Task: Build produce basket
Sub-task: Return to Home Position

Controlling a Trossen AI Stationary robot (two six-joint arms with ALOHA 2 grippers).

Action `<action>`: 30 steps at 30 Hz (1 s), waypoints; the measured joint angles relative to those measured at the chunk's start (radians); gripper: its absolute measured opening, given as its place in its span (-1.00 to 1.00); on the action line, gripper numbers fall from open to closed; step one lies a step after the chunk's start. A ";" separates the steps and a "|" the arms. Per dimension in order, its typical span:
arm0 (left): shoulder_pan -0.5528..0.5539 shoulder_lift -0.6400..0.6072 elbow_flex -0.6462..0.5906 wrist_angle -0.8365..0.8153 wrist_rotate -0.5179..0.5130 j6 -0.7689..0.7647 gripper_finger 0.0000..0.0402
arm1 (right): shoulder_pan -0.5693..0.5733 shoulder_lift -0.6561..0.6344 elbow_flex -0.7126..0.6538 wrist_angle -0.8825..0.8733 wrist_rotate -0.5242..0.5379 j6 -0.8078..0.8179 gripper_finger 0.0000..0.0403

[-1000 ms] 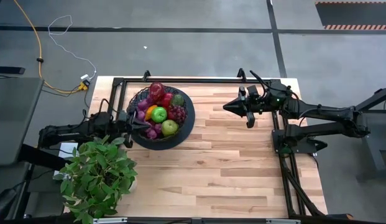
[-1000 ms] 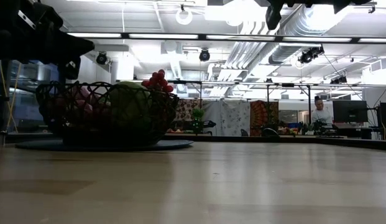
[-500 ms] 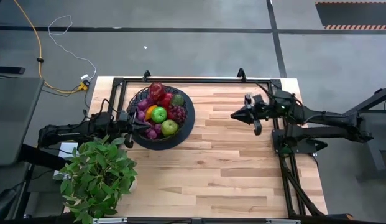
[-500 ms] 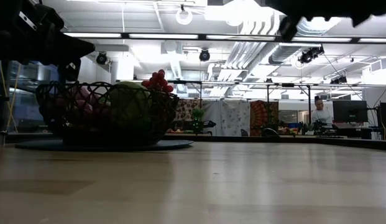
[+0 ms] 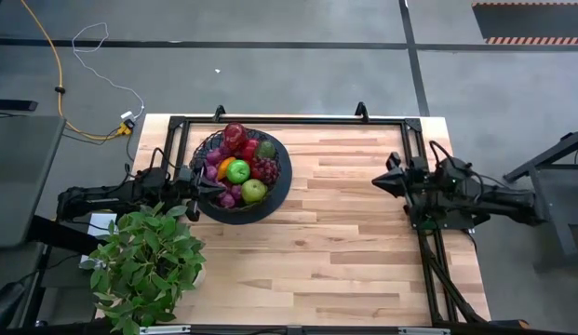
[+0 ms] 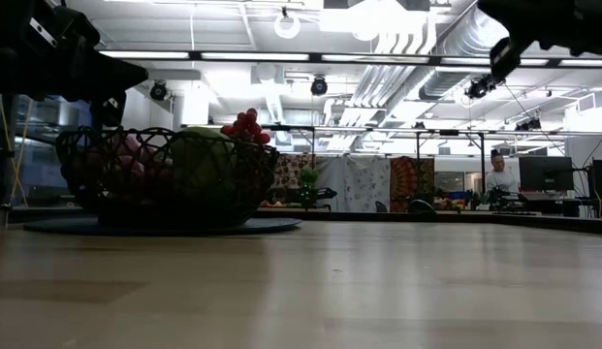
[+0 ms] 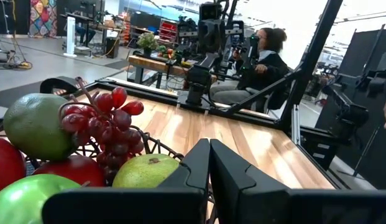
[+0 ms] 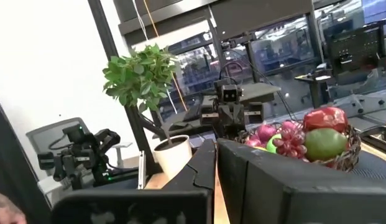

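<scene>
Homing | right claw (image 5: 380,183) closed, empty, at counter (image 5: 344,251) edge | left claw (image 5: 212,185) closed at basket (image 5: 281,186) rim | lift is advised clear of produce (image 5: 238,170)

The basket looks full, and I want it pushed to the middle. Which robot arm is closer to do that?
Probably the left. The left gripper, shut, sits right beside the wire basket. The right gripper, also shut, is over by the wooden table's right edge, well apart from it.
</scene>
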State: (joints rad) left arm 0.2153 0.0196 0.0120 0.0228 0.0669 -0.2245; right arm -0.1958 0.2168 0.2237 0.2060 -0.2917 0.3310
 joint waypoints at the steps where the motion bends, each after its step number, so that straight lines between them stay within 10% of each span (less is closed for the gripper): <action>1: 0.000 0.000 0.000 0.000 0.000 0.000 -1.00 | 0.013 -0.018 -0.015 -0.001 0.015 -0.002 -1.00; 15: 0.000 0.000 0.000 0.000 0.000 0.000 -1.00 | 0.221 -0.134 -0.200 0.001 0.285 -0.088 -1.00; 30: 0.000 0.000 0.001 0.000 0.000 0.000 -1.00 | 0.231 -0.199 -0.212 -0.192 0.249 -0.128 -1.00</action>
State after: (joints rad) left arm 0.2150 0.0196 0.0128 0.0232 0.0669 -0.2245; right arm 0.0357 0.0182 0.0120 0.0135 -0.0426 0.2029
